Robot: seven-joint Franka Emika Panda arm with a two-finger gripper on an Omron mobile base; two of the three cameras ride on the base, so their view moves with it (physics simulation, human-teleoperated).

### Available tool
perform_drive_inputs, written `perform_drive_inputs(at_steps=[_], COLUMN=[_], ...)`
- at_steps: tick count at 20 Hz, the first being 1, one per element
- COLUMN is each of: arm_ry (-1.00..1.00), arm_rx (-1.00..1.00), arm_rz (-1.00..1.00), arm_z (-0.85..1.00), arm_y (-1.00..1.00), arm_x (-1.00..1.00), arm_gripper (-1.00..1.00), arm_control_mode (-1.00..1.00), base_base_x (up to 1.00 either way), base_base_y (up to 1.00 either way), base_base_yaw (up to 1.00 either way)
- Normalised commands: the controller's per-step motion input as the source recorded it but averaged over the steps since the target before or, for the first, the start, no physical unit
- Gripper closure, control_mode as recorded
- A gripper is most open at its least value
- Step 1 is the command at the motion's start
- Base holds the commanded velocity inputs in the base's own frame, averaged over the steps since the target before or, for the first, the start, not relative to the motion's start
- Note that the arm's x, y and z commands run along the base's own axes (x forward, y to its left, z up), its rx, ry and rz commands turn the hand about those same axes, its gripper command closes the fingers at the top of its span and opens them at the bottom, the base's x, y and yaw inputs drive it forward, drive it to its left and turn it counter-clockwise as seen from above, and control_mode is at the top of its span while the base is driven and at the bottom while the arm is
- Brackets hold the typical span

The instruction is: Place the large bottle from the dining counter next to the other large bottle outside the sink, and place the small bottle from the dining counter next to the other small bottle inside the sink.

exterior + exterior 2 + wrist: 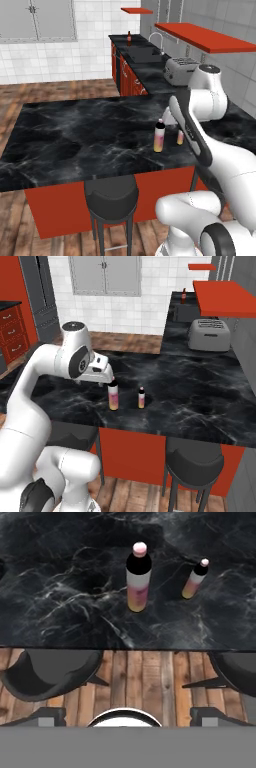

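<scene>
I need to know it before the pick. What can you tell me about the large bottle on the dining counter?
The large bottle stands upright on the black marble dining counter, near its stool-side edge. It has a pale pink cap, a dark neck, a white band and a body fading from pink to yellow. The small bottle stands beside it, apart. Nothing touches it but the counter.
</scene>
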Motion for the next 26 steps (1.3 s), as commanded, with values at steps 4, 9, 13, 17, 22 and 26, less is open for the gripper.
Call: perform_drive_inputs(at_steps=[4, 9, 13, 17, 22, 26], arm_ry=[-0.14, -0.09, -0.01, 0.01, 0.02, 0.00], arm_rx=[0.00, 0.00, 0.00, 0.00, 0.00, 0.00], arm_rz=[0.00, 0.00, 0.00, 0.00, 0.00, 0.00], arm_z=[-0.15, -0.17, -0.09, -0.06, 0.00, -0.03], arm_y=[0.00, 0.00, 0.00, 0.00, -0.01, -0.08], arm_x=[0.18, 0.29, 0.30, 0.42, 0.38, 0.24], arm_gripper=[-1.00, -1.00, -1.00, -1.00, -1.00, -1.00], arm_control_mode=[-1.00, -1.00, -1.00, -1.00, -1.00, -1.00], base_base_x=[0.00, 0.00, 0.00, 0.00, 0.00, 0.00], base_base_y=[0.00, 0.00, 0.00, 0.00, 0.00, 0.00], base_base_yaw=[0.00, 0.00, 0.00, 0.00, 0.00, 0.00])
